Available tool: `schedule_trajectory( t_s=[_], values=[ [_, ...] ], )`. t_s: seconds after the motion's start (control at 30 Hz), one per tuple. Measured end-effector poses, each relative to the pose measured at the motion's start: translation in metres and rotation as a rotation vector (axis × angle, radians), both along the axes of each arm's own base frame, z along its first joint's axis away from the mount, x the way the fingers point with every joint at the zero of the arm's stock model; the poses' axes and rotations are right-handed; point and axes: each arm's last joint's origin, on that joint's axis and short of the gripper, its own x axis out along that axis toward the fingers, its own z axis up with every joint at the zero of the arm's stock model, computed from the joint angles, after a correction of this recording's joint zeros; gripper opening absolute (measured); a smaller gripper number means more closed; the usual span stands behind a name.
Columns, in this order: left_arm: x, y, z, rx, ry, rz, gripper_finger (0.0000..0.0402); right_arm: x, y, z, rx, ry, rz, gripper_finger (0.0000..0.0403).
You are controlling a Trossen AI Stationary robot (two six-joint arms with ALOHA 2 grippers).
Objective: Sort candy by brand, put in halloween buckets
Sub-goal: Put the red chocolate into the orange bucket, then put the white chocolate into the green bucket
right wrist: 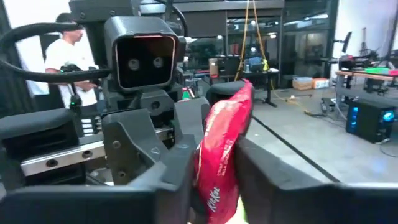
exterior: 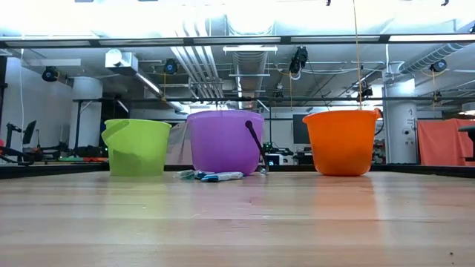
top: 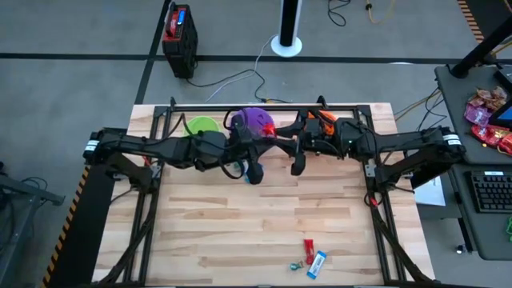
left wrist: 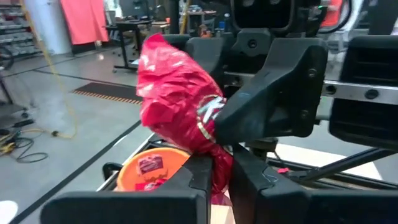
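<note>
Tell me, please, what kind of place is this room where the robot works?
Probably a robotics lab or workshop in an industrial hall. The low view shows exposed ceiling pipes and workbenches behind the three buckets; the high view shows a wooden table on a concrete floor with loose cables.

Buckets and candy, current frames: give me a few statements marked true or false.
1. The purple bucket stands between the green bucket and the orange bucket. True.
2. The left gripper is open. False: it is shut on a red candy.
3. The orange bucket holds red candies. True, by the left wrist view.
4. The right gripper holds a blue candy. False: its candy is red.
5. No candy lies on the table. False: a few pieces lie near its front edge.
</note>
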Motion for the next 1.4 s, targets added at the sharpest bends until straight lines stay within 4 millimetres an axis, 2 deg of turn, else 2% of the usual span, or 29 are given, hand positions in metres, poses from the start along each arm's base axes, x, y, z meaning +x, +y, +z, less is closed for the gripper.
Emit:
schedule_trajectory(
  t_s=[0.13,0.27,0.37,0.47,0.53,0.6,0.73,0.8,0.9,1.07,1.17,1.2,1.27,1.33,1.4],
  values=[
    [0.0,0.001,-0.002,0.006,0.012,0.053,0.0024,0.0,-0.001,-0.001,-0.01,0.005,-0.024,0.0043],
    [-0.001,0.002,-0.003,0.01,0.024,0.087,0.0047,0.0,-0.002,-0.001,-0.006,0.006,-0.072,0.0041],
    [-0.002,0.003,-0.008,0.007,0.071,0.095,0.0079,-0.007,-0.005,0.001,-0.002,0.026,-0.191,0.005],
    [-0.008,0.005,-0.019,-0.049,0.185,0.13,0.0118,-0.02,-0.016,-0.002,-0.012,0.145,-0.416,0.0049],
    [-0.017,0.007,-0.031,-0.098,0.298,0.188,0.0142,-0.027,-0.026,-0.013,-0.013,0.303,-0.608,0.0045],
    [-0.025,0.009,-0.041,-0.149,0.401,0.234,0.016,-0.036,-0.038,-0.032,0.03,0.493,-0.77,0.0043],
    [-0.039,0.01,-0.054,-0.195,0.561,0.269,0.0176,-0.054,-0.064,-0.077,0.296,0.792,-0.954,0.0053],
    [-0.042,0.01,-0.057,-0.201,0.602,0.269,0.0177,-0.06,-0.074,-0.091,0.404,0.863,-1.057,0.0069],
    [-0.043,0.01,-0.057,-0.195,0.616,0.263,0.0175,-0.061,-0.084,-0.101,0.431,0.921,-1.126,0.0099],
    [-0.043,0.01,-0.057,-0.175,0.626,0.253,0.017,-0.056,-0.092,-0.105,0.485,0.946,-1.064,0.0152],
    [-0.045,0.01,-0.059,-0.169,0.653,0.255,0.0169,-0.057,-0.089,-0.102,0.537,0.967,-0.982,0.0179],
    [-0.047,0.01,-0.06,-0.165,0.676,0.255,0.0169,-0.058,-0.086,-0.097,0.553,0.986,-0.9,0.0186],
    [-0.053,0.011,-0.06,-0.158,0.72,0.243,0.0169,-0.057,-0.073,-0.083,0.633,1.011,-0.62,0.0195],
    [-0.059,0.013,-0.057,-0.132,0.749,0.224,0.0169,-0.059,-0.053,-0.072,0.813,1.04,-0.257,0.0199],
    [-0.063,0.015,-0.052,-0.094,0.753,0.199,0.0168,-0.059,-0.028,-0.067,1.053,1.096,0.003,0.0199]
  ],
)
